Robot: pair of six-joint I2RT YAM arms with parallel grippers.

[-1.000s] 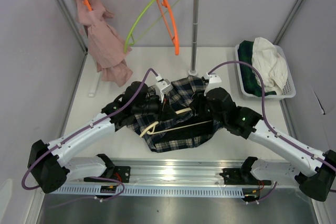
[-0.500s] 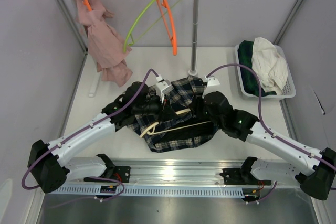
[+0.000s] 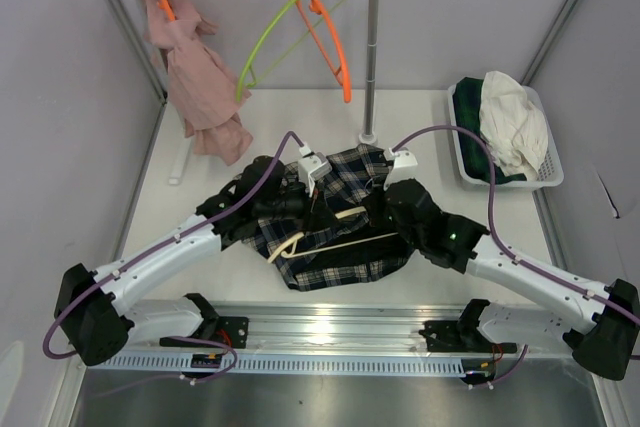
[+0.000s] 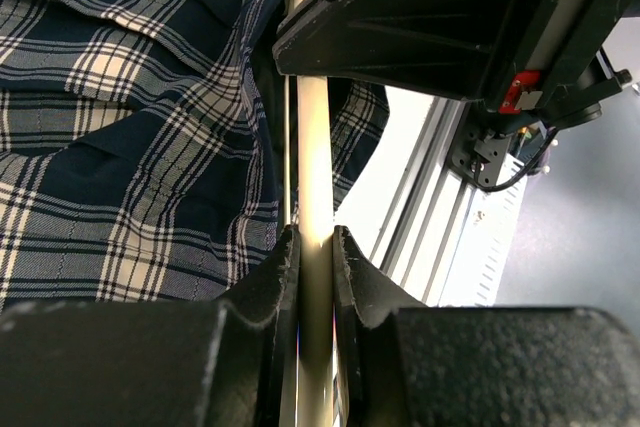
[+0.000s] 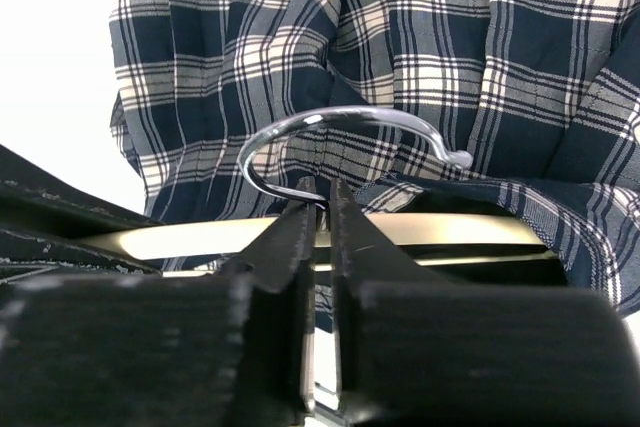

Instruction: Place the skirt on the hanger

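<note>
as l-grip (image 4: 315, 247) clamps hanger (image 4: 314, 147), r-grip (image 5: 321, 202) pinches hook (image 5: 350, 115).

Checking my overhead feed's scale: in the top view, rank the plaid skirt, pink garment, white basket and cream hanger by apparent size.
1. plaid skirt: largest, though partly covered.
2. white basket and pink garment: alike; the garment hangs nearer the camera, so unranked.
3. cream hanger: smallest, partly hidden.

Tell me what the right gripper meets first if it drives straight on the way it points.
The right gripper pinches the hanger's metal hook at its stem, so that comes first; beyond lies the plaid skirt, depth unclear.
</note>
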